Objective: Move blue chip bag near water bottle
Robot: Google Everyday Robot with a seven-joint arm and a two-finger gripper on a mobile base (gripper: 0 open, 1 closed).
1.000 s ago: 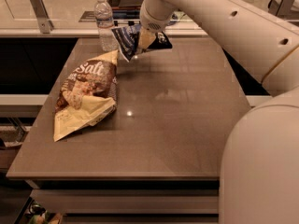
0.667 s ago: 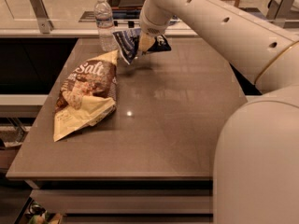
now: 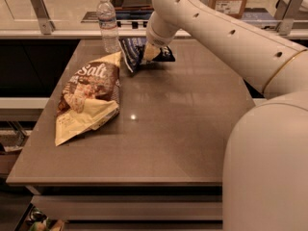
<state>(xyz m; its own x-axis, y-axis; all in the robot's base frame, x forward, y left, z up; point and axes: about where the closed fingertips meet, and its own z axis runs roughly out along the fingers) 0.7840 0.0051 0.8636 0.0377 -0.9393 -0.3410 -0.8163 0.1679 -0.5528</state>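
Camera view shows the blue chip bag [image 3: 131, 52], dark and crinkly, with white letters and white edges. It is at the back of the worktop [image 3: 183, 129], just right of the water bottle [image 3: 108, 25]. Since a second ago it has been lowered toward the worktop beside the bottle. The gripper [image 3: 145, 56] pinches the bag, which sticks out on both sides of it.
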